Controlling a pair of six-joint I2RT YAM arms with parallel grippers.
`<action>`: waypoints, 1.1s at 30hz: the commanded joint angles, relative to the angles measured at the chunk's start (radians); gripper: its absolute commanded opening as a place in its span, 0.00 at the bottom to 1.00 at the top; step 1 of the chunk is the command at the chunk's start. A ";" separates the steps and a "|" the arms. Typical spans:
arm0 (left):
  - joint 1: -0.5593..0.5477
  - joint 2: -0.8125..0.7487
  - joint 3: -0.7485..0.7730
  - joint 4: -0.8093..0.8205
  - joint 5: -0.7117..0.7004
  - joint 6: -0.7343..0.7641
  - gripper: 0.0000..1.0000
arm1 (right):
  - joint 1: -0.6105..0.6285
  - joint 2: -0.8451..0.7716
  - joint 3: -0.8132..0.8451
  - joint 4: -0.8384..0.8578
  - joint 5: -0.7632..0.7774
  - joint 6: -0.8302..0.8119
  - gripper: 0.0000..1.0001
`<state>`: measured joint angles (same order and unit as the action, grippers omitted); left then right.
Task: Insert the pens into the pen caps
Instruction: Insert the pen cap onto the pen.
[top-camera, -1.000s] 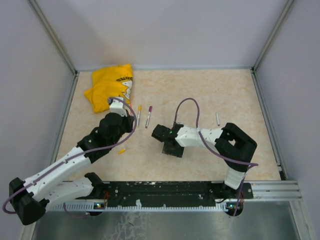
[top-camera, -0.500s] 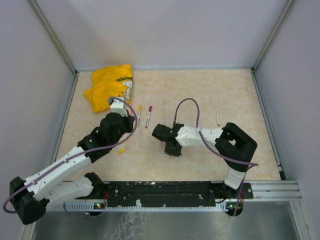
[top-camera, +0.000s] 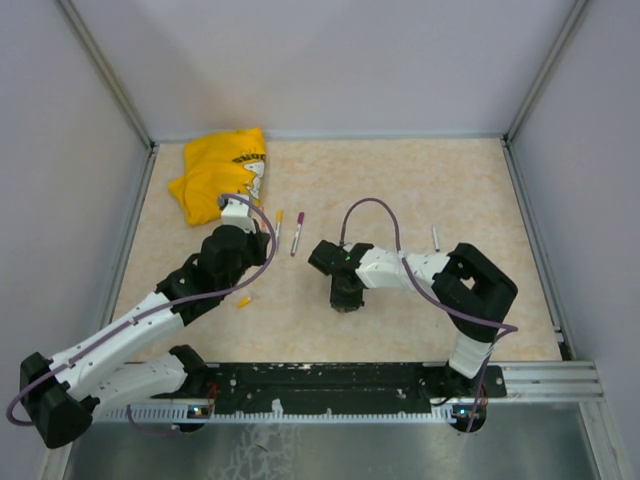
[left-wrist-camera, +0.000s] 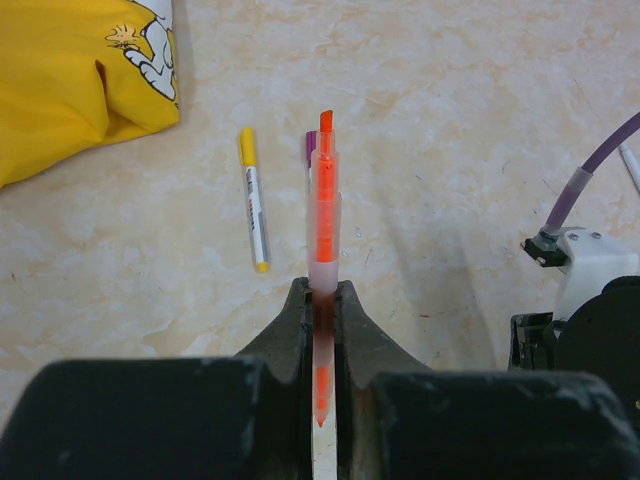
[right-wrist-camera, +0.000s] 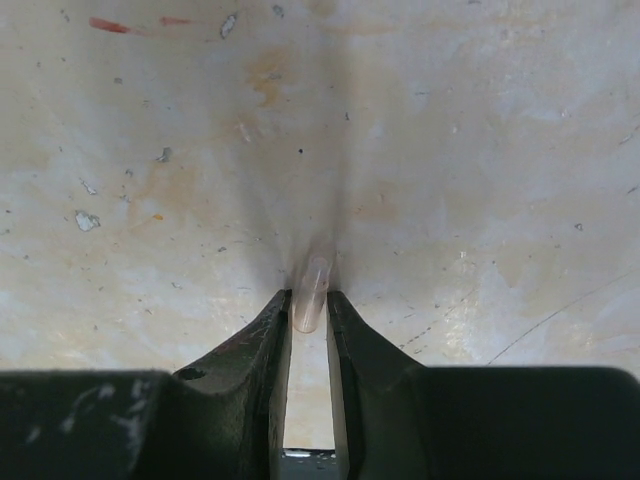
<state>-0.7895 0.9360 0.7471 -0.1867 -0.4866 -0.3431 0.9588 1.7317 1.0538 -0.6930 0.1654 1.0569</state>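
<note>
My left gripper (left-wrist-camera: 322, 290) is shut on an orange-red pen (left-wrist-camera: 325, 190) that lies along the jaw gap with its tip pointing forward. Ahead of it on the table lie a yellow-capped pen (left-wrist-camera: 253, 200) and a purple-capped pen (left-wrist-camera: 310, 145), which also show as the yellow-capped pen (top-camera: 279, 230) and purple-capped pen (top-camera: 298, 232) from above. My right gripper (right-wrist-camera: 309, 298) points down at the table, its jaws partly open around a small translucent pinkish pen cap (right-wrist-camera: 313, 280) that rests on the surface. In the top view the right gripper (top-camera: 347, 298) hides that cap.
A yellow cloth (top-camera: 220, 172) lies at the back left. A small orange cap (top-camera: 243, 301) sits beside the left arm. A thin grey pen (top-camera: 435, 237) lies at the right. Metal frame posts and walls enclose the table.
The right gripper's jaws have narrowed from about half open around the pen cap, and its wrist has shifted slightly. The left arm and its pen have not moved.
</note>
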 joint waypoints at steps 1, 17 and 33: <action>0.004 -0.009 0.016 0.018 -0.001 -0.006 0.00 | 0.001 0.044 -0.028 0.057 0.009 -0.112 0.21; 0.004 -0.002 0.018 0.024 0.008 -0.008 0.00 | 0.000 0.063 0.000 -0.021 0.142 -0.354 0.20; 0.004 0.008 0.025 0.026 0.014 -0.001 0.00 | 0.000 0.080 -0.016 0.061 0.108 -0.275 0.28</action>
<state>-0.7895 0.9436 0.7471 -0.1860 -0.4839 -0.3431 0.9657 1.7454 1.0691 -0.6926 0.2283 0.7612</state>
